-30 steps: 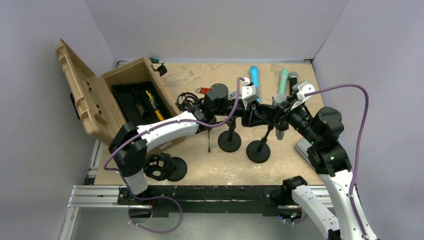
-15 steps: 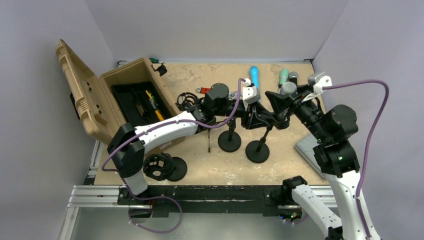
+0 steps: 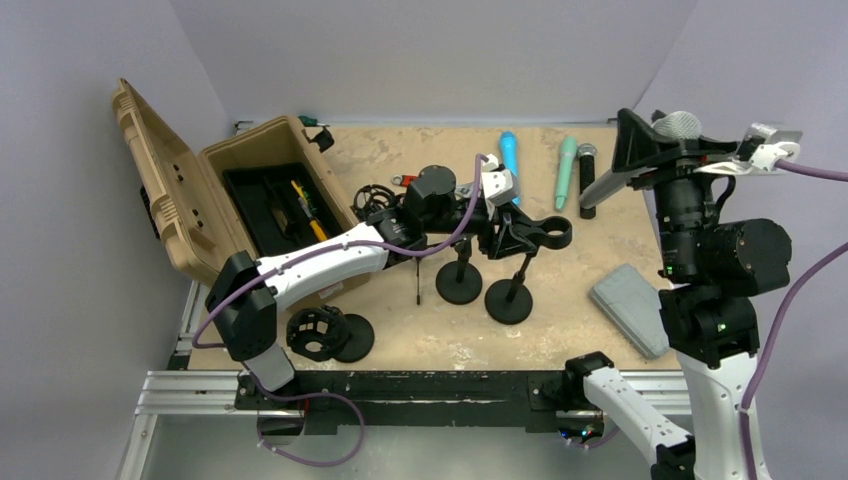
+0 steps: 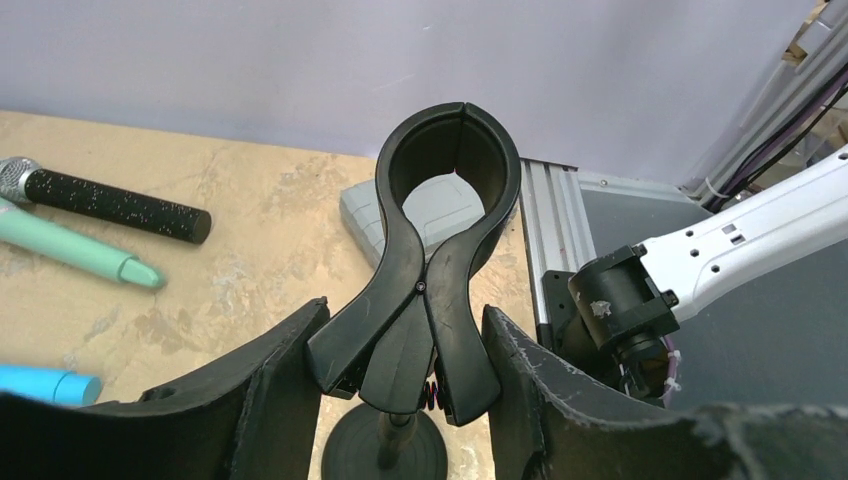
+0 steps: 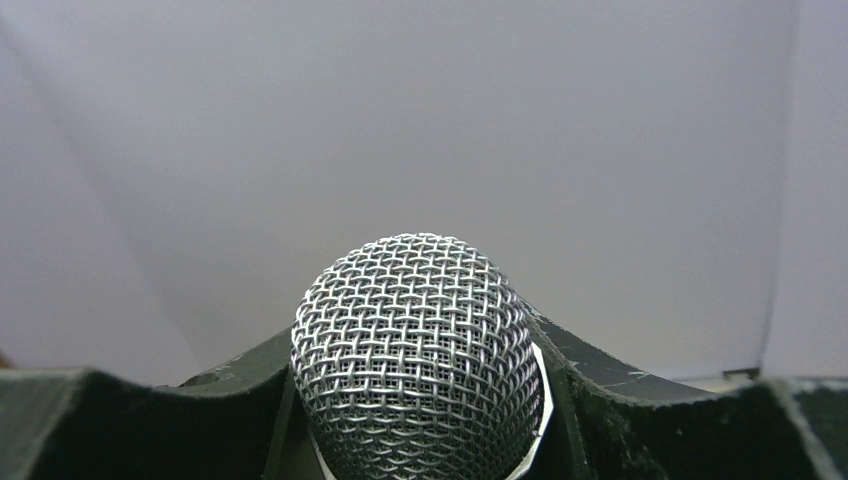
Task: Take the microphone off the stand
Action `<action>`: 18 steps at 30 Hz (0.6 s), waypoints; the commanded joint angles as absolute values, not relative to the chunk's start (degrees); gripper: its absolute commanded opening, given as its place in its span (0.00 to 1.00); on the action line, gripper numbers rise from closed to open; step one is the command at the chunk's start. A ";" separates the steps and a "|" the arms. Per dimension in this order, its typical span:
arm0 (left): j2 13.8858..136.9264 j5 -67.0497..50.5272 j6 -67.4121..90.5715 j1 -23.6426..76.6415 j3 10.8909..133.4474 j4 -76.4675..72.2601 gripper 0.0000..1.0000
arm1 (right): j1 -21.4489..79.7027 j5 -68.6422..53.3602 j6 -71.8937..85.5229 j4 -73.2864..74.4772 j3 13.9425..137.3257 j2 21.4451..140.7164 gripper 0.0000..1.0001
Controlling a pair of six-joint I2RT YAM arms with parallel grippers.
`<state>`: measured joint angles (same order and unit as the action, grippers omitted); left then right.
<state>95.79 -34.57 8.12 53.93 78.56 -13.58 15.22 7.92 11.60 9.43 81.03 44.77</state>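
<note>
Top external view: the right pincer [image 5: 420, 435] clamps the microphone [image 3: 677, 124] high at the right, clear of the stand [image 3: 509, 301]. The left pincer [image 4: 405, 390] flanks the empty clip [image 4: 445, 160], slightly parted, probably to steady it.

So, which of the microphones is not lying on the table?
The microphone with the silver mesh head, held in the air by the right fingers. The blue, green and black ones lie flat on the table.

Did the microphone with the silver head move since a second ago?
Yes. The microphone moved toward the upper right of the top view. It was at the stand, and now it is well to the right of the teal microphone lying on the table.
</note>
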 commanded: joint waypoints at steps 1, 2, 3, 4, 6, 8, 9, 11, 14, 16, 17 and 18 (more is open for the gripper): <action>92.56 -30.34 10.53 53.91 78.88 -7.95 0.44 | 15.18 23.94 9.75 10.84 82.74 47.01 0.00; 91.80 -29.79 10.97 53.88 78.43 -8.32 0.53 | 15.19 25.46 9.43 11.56 82.52 47.75 0.00; 91.36 -29.53 11.26 53.91 78.18 -8.27 0.63 | 15.20 26.89 9.21 12.12 82.05 48.46 0.00; 90.84 -29.53 11.44 53.90 78.09 -8.12 0.75 | 15.18 28.19 9.15 12.48 81.51 49.27 0.00; 89.66 -29.33 11.82 53.93 78.36 -7.60 0.97 | 15.20 30.18 9.34 13.04 80.52 51.29 0.00; 88.43 -28.43 12.10 53.90 80.06 -4.76 1.00 | 15.20 31.63 9.98 13.20 79.69 53.18 0.00; 87.63 -28.13 12.25 53.96 81.07 -3.20 1.00 | 15.20 32.41 10.44 13.25 79.49 54.34 0.00; 85.48 -26.76 12.41 53.93 82.43 -0.61 1.00 | 15.16 33.57 11.04 13.42 79.54 56.64 0.00; 80.43 -23.35 13.00 53.95 83.60 5.30 1.00 | 15.05 34.83 11.13 13.48 80.36 61.07 0.00; 76.48 -20.38 13.58 53.91 84.54 10.13 1.00 | 14.51 35.38 10.85 13.17 80.90 64.43 0.00; 74.51 -18.71 13.57 53.88 85.28 13.02 1.00 | 13.74 34.87 10.62 12.84 81.13 66.10 0.00; 72.52 -16.71 13.35 53.88 86.43 16.24 1.00 | 11.86 33.45 10.57 12.61 81.63 67.94 0.00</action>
<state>81.34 -23.59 12.45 54.04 80.75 6.94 14.83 32.27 10.57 14.11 79.70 64.14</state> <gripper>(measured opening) 0.998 0.488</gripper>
